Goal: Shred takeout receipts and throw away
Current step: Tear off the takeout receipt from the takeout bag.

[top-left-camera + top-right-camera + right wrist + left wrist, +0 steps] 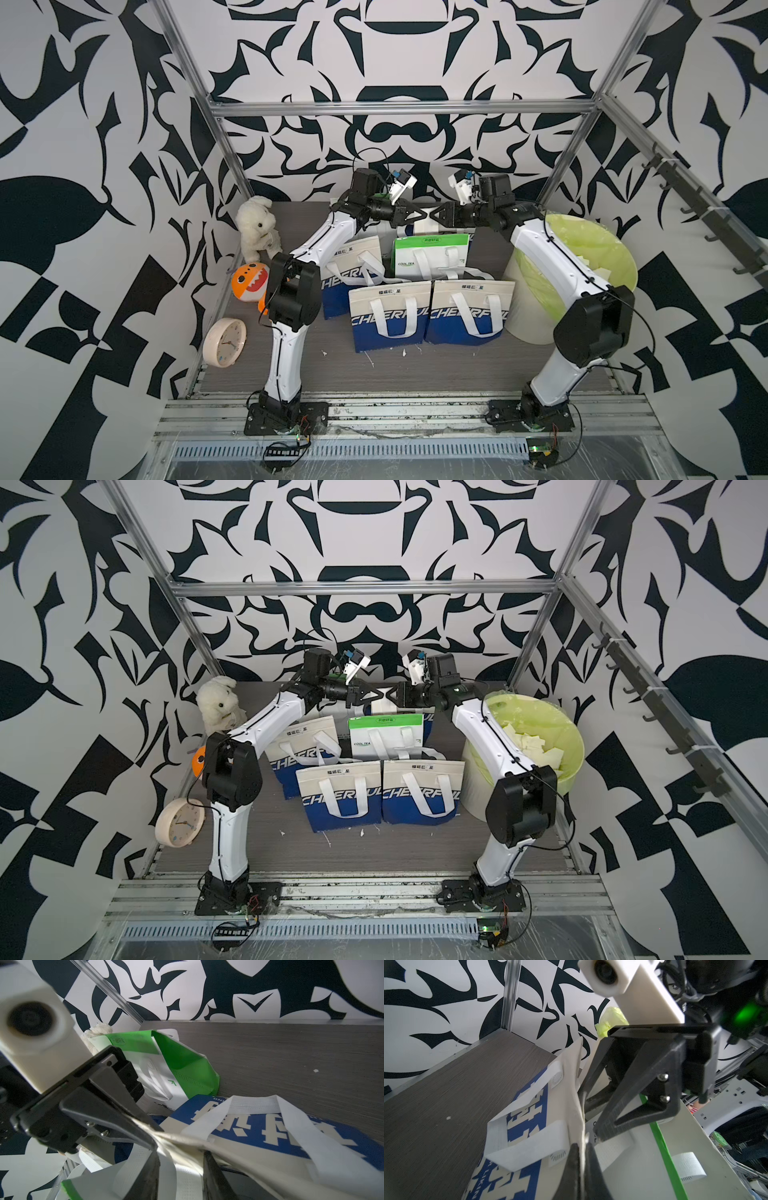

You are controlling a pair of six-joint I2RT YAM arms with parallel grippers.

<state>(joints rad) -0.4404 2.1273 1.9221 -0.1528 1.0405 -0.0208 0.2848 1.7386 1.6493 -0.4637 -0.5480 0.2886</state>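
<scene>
Grey counter (pixel 457 374) up front lies mostly open before the bags (pixel 390 328). At right, the lined bin (pixel 573 725) holds torn pieces (pixel 528 742). Farthest back, my left pincer (pixel 152 1133) clamps the takeout receipt (pixel 178 1138), its long axis running sideways into the right pincer (pixel 181 1159), jaws parted, over a rear bag (pixel 291 1126).

White arm links (pixel 286 357) joined by black joints (pixel 291 295).

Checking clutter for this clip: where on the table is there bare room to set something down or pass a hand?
Free: the front strip of table between the bags and the arm bases, bar tiny scraps; the back strip between bags and far wall. Crowded: bags mid-table, rabbit, orange toy and clock along the left edge, bin at right.
</scene>
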